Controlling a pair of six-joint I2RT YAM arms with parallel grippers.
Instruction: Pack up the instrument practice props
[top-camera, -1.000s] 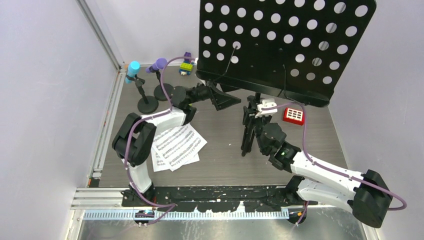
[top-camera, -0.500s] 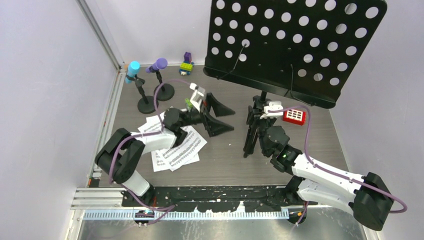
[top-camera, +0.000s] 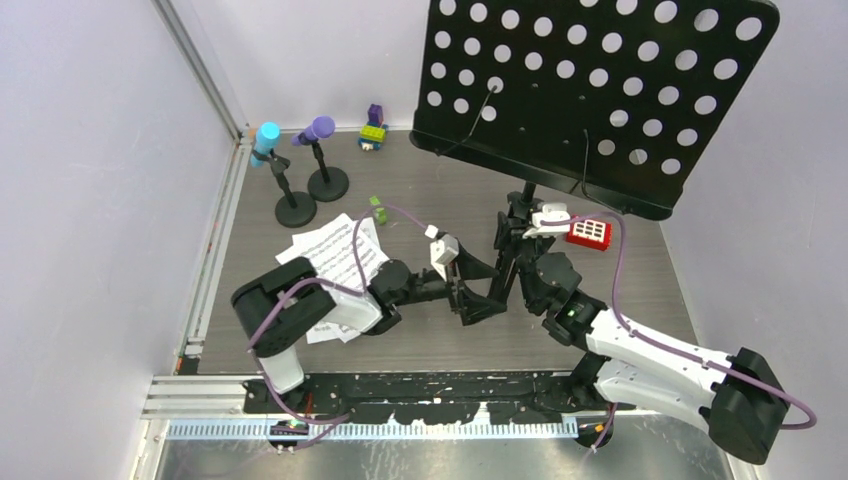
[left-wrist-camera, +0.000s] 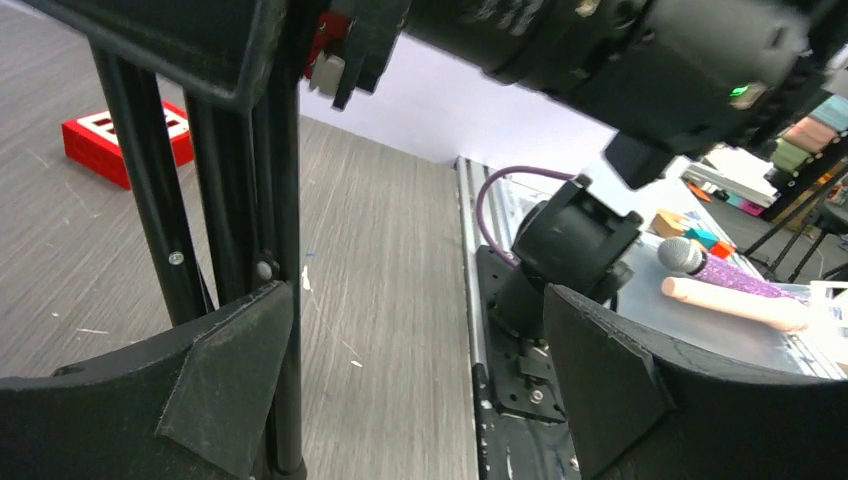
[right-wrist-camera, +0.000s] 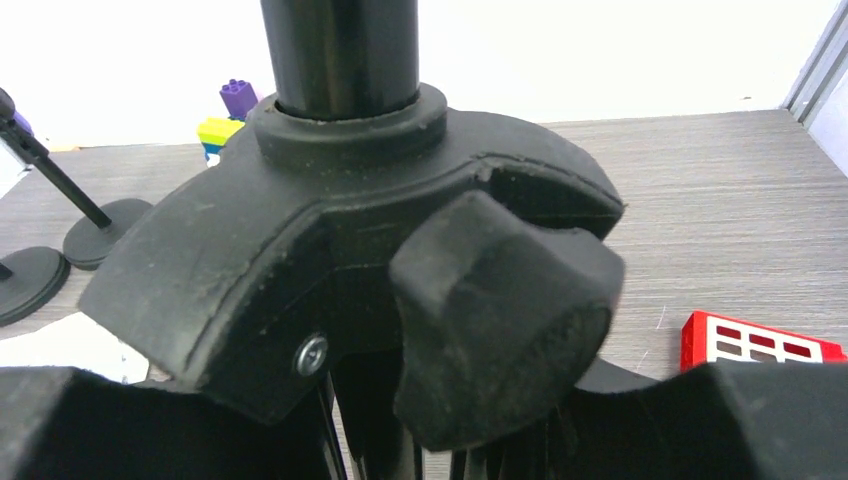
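Okay so, the right pincer (right-wrist-camera: 400, 400) is clamped around the hub (right-wrist-camera: 330, 230) of the music rack (top-camera: 600, 90), holding it upright toward the back of the surface (top-camera: 440, 345). The left pincer (top-camera: 487, 291) is spread all the way with nothing in it, and it's the one that moved. A second ago it was up by the rack's lip, then over the sheet-music pages (top-camera: 335, 248), and now it's low, right beside the bunched tripod legs (top-camera: 497, 280). The rack's top also drifted right a bit. My guess is both arms are teaming up to collapse the rack. The pages lie loose by the left arm, and the cyan microphone (top-camera: 266, 135) and purple microphone (top-camera: 320, 128) sit in their mic holders (top-camera: 295, 212), far left.
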